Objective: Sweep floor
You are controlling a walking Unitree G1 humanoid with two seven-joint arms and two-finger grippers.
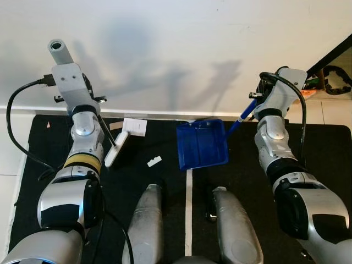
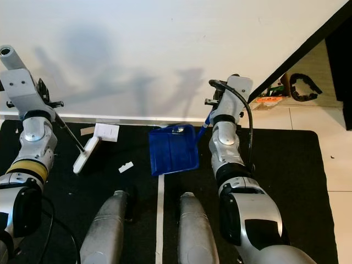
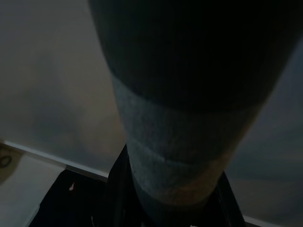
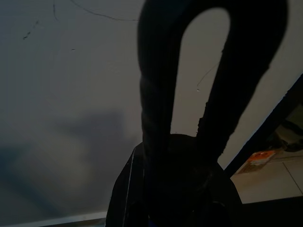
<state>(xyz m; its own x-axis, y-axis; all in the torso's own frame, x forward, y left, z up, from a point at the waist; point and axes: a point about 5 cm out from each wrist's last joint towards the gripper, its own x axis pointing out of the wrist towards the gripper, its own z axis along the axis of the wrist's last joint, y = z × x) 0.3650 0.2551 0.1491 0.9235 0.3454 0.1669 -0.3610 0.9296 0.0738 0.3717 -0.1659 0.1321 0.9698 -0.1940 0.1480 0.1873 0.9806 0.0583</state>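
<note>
A blue dustpan (image 1: 202,144) lies flat on the black mat (image 1: 49,148) close to the wall. Its blue handle (image 1: 242,118) runs up into my right gripper (image 1: 257,102), and the handle's end is the dark loop in the right wrist view. On the left a white brush head (image 1: 115,148) rests on the mat. Its thin stick (image 1: 107,132) rises to my left gripper (image 1: 94,104), mostly hidden behind the wrist. A white paper sheet (image 1: 135,126), a small white scrap (image 1: 154,161) and a tan scrap (image 1: 115,125) lie between brush and dustpan.
A white wall (image 1: 176,49) stands just beyond the mat. A pale strip (image 1: 188,209) runs down the mat between my two legs (image 1: 146,220). Tiled floor (image 2: 330,143) lies to the right, with a black cable-like object (image 2: 300,82) and something orange (image 2: 269,100).
</note>
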